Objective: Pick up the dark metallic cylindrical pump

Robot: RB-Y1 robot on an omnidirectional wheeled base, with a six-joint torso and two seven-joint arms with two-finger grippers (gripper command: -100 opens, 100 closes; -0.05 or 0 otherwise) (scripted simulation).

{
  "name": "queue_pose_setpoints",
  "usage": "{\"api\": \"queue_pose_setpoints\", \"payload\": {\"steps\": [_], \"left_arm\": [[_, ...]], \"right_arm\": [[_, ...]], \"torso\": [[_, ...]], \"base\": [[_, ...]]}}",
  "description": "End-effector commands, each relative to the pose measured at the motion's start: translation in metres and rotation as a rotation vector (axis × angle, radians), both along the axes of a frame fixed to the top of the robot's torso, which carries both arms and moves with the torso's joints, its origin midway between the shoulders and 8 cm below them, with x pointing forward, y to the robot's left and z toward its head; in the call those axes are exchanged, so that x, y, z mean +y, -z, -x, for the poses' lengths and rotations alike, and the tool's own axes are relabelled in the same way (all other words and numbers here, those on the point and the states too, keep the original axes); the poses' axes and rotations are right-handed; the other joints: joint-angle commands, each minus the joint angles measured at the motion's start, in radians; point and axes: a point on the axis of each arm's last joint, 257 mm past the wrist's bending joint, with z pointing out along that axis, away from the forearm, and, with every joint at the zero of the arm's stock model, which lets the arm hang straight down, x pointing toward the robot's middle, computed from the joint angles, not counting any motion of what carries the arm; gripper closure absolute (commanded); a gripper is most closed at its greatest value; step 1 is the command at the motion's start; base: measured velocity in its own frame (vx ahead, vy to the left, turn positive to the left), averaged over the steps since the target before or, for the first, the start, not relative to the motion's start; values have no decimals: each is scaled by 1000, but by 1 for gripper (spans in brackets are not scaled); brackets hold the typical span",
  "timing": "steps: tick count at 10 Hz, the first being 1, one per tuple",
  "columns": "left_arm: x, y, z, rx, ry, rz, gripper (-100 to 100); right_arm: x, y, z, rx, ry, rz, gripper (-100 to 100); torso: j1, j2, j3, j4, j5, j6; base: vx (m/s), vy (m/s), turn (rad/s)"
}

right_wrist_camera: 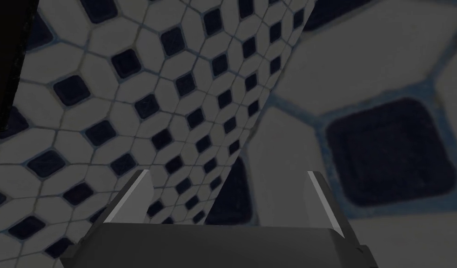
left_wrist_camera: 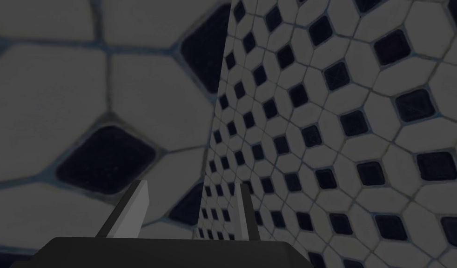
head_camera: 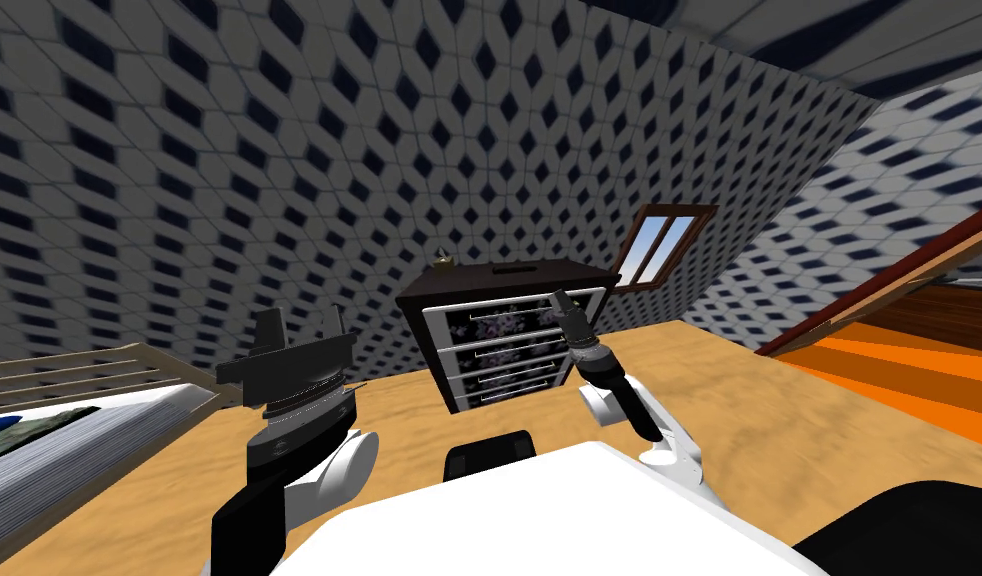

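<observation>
A small dark, brassy object [head_camera: 441, 262], which may be the pump, stands on the top's left rear corner of a dark chest of drawers [head_camera: 509, 340] ahead of me. My left gripper [head_camera: 302, 318] is raised well to the left of the chest and short of it, fingers open [left_wrist_camera: 192, 184] with nothing between them. My right gripper [head_camera: 561, 300] is held up in front of the chest's right side, short of it. In the right wrist view it stands open [right_wrist_camera: 227, 172] and empty. Both wrist cameras face tiled walls.
The chest stands on a tan floor against a wall of white tiles with dark diamonds. A bed with a wooden frame [head_camera: 69, 420] lies at the left. A window [head_camera: 661, 245] sits right of the chest. An orange stepped surface [head_camera: 909, 370] rises at the right.
</observation>
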Motion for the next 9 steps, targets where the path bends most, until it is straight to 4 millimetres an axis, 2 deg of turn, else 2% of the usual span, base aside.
{"api": "queue_pose_setpoints", "payload": {"steps": [1,9], "left_arm": [[0,0,0,0,0,0,0],[0,0,0,0,0,0,0]], "right_arm": [[11,1,-2,-12,-30,63,-100],[47,11,-10,-49,-151,332,-100]], "torso": [[0,0,0,0,0,0],[0,1,0,0,0,0]], "base": [[-51,5,71],[-53,-6,67]]}}
